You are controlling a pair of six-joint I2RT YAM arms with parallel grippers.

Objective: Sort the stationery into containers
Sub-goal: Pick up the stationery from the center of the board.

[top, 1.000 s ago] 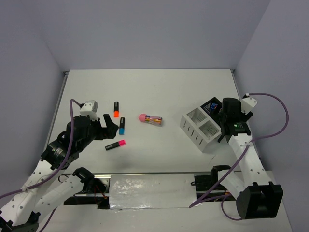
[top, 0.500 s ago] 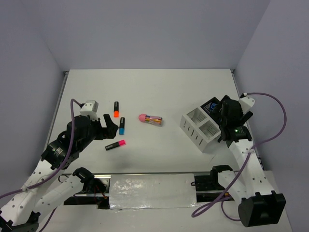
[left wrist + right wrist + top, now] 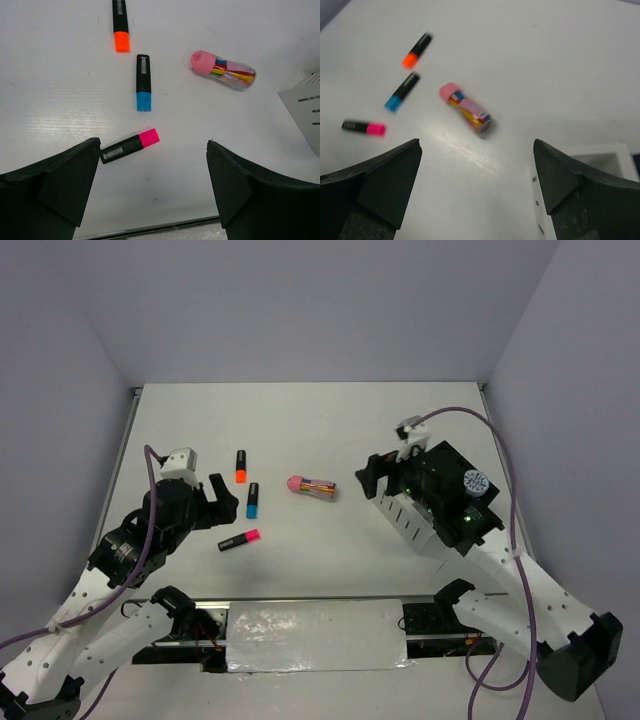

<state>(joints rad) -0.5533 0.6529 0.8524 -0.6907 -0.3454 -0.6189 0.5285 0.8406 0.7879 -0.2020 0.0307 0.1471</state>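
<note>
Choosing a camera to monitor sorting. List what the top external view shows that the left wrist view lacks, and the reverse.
Only top external: the right hand, open, close to the white organizer. Only left wrist: white labels on the black bodies of the orange highlighter, blue highlighter and pink highlighter. Both: those three highlighters and the pink-capped tube lying loose on the table, plus the organizer's slotted side.

Overhead plus two wrists
We look down from above; both nearer wrist cameras share the pink-capped tube (image 3: 223,70), one o'clock in the left view.
</note>
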